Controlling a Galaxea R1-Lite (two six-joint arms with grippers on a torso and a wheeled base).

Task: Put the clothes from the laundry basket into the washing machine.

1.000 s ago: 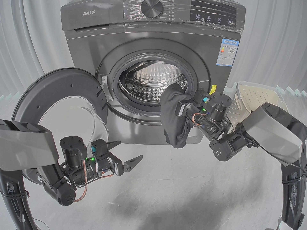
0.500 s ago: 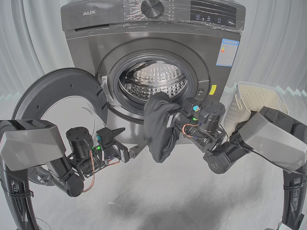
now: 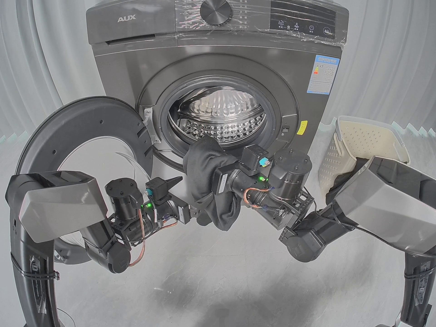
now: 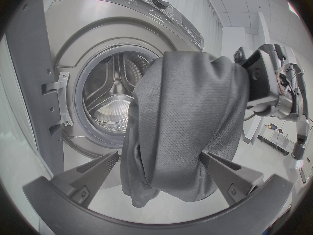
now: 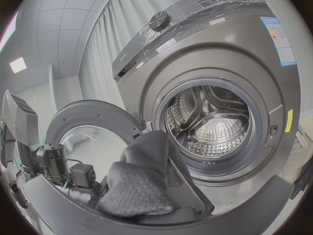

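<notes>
Pleated pale curtains (image 3: pixel 41 46) are hung across the back, from 9 to 3 o'clock in the head view. A smooth grey floor (image 3: pixel 218 278) is spread toward 6 o'clock. A tiled ceiling (image 5: pixel 58 23) is lit by bright panels (image 5: pixel 18 65).

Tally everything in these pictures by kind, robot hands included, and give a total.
Grey front-loading washing machine: 1
Dark grey mesh garment: 1
Cream perforated plastic laundry basket: 1
Robot hands, left hand and right hand: 2
Black cloth in the basket: 1
Total: 6
</notes>
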